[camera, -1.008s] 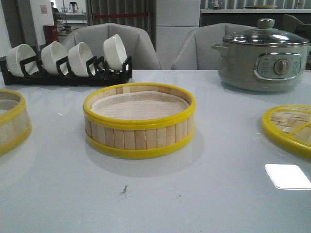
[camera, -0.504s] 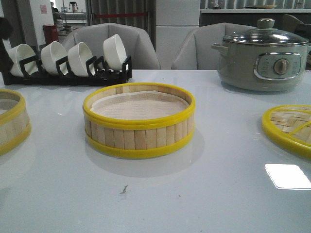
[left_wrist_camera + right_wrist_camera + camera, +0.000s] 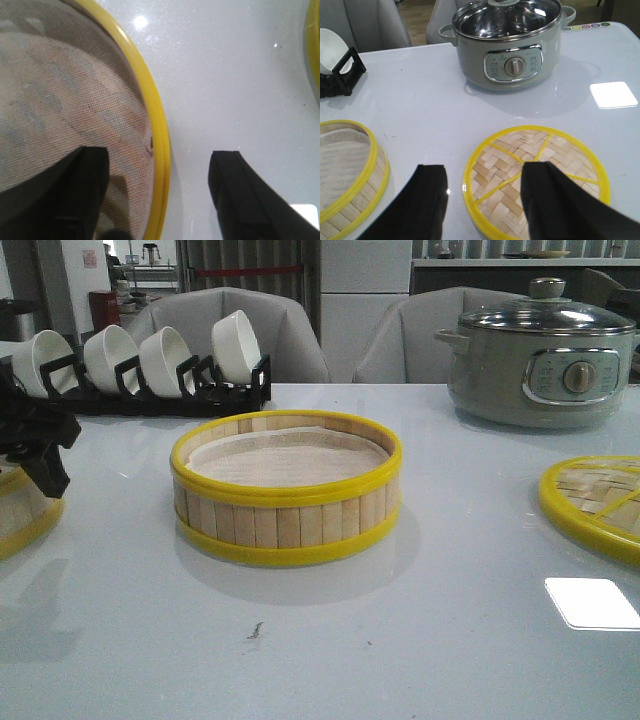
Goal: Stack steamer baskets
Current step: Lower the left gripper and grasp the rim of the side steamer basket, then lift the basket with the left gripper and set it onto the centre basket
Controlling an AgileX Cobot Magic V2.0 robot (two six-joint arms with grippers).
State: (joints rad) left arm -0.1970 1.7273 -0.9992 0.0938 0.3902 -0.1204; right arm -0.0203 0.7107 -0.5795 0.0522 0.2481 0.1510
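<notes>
The left black pincer (image 3: pixel 160 192) hangs with its fingers apart, one on each side of the yellow rim of a round bamboo steamer basket (image 3: pixel 22 510) at the table's left edge. A second round bamboo steamer basket (image 3: pixel 287 487) sits mid-table.

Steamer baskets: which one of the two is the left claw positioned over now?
The steamer basket at the table's left edge: the open left claw straddles its yellow rim. The centre basket has no claw near it.
</notes>
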